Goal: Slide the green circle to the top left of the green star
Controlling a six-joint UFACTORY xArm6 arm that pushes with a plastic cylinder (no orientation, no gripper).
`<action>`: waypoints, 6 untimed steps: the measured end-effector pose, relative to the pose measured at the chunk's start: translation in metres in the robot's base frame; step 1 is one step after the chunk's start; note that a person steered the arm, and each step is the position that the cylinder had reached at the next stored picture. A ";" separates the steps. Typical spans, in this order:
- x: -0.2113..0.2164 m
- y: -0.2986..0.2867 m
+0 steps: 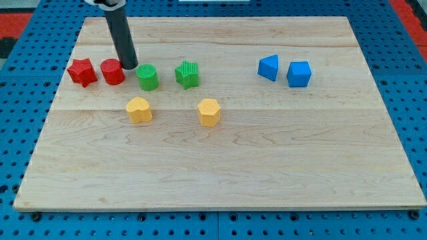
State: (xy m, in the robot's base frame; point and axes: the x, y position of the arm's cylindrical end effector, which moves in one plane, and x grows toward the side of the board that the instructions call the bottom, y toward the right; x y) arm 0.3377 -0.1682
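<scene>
Well, the dark rod came down from the view's top left, and my tip (130, 67) sat on the wooden tabletop (220, 167) in the narrow gap between the red cylinder (112, 72) and the green circle (147, 77), hard against the red one's right edge and just off the green circle's upper left. This end effector was a plain rod with nothing to open or close, and it had hold of nothing; whether the tip actually touched the green circle I could not tell. The green circle stood in the upper left part of the tabletop, just to the left of the green star (187, 74) and about level with it, a small gap showing between the two. Further left, the red star (82, 72) sat right beside the red cylinder, so four blocks made a rough row across the view: red star, red cylinder, green circle, green star. Below that row were two yellow blocks. The yellow block on the left (139, 110) lay just under the green circle, its shape lobed and rounded, and the yellow hexagon-like block (209, 112) lay below and to the right of the green star. Well apart on the view's right, the blue triangular block (268, 67) and the blue cube-like block (299, 74) sat close together, nearly touching.
</scene>
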 end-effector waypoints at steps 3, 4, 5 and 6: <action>0.051 0.038; 0.041 0.093; 0.051 0.094; 0.059 0.049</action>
